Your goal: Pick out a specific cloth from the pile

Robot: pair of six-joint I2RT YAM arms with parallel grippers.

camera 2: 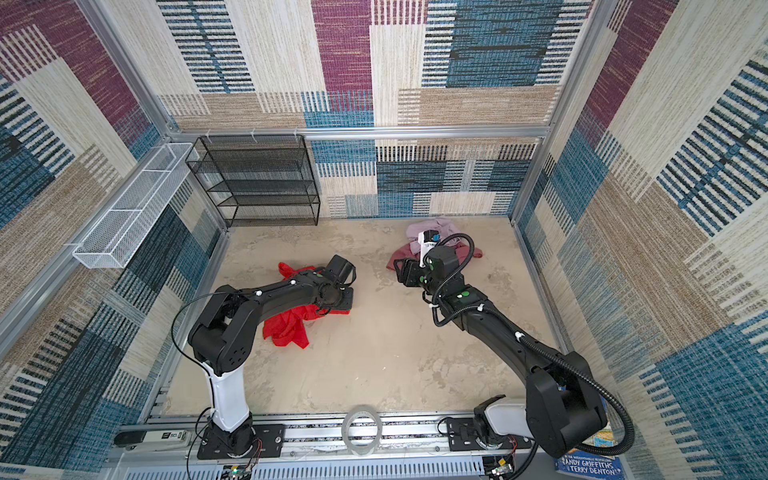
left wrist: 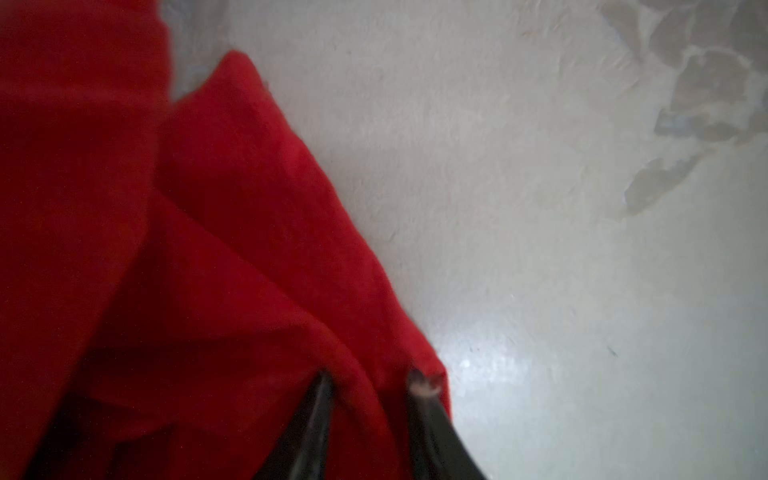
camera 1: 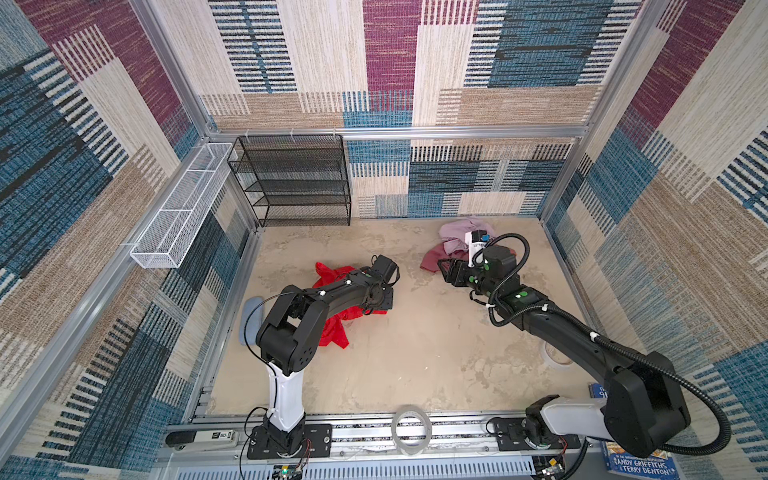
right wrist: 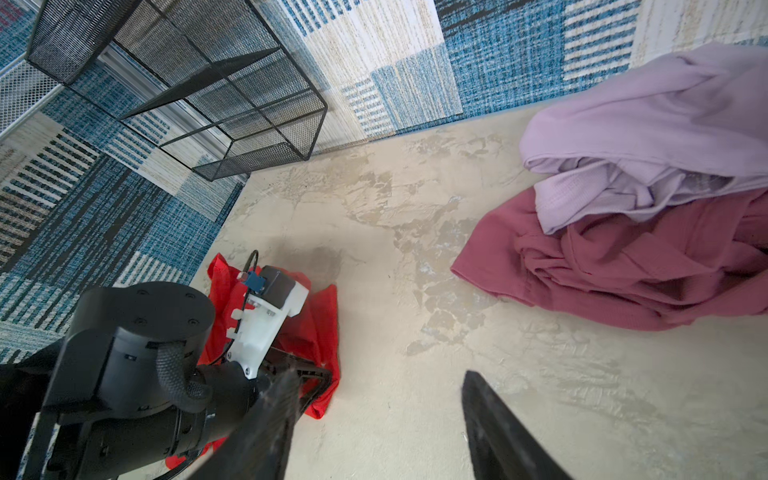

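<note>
The cloth (camera 1: 332, 328) (camera 2: 291, 328), bright red and crumpled, lies on the floor at the left under my left arm, apart from the pile. My left gripper (left wrist: 372, 380) is closing on a raised fold of this cloth (left wrist: 208, 249); red fabric fills the gap between its fingers. In both top views the left gripper (camera 1: 384, 305) sits low on the cloth's right edge. The pile now shows a pale lilac cloth (right wrist: 644, 124) on a rose-pink cloth (right wrist: 623, 270) at the back right. My right gripper (right wrist: 380, 374) (camera 1: 446, 270) is open over bare floor beside the pile.
A black mesh shelf (camera 1: 295, 183) stands against the back wall. A white wire basket (camera 1: 183, 208) hangs on the left wall. A blue-grey pad (camera 1: 249, 318) lies by the left edge, a tape roll (camera 1: 410, 428) on the front rail, books (camera 1: 640, 461) front right.
</note>
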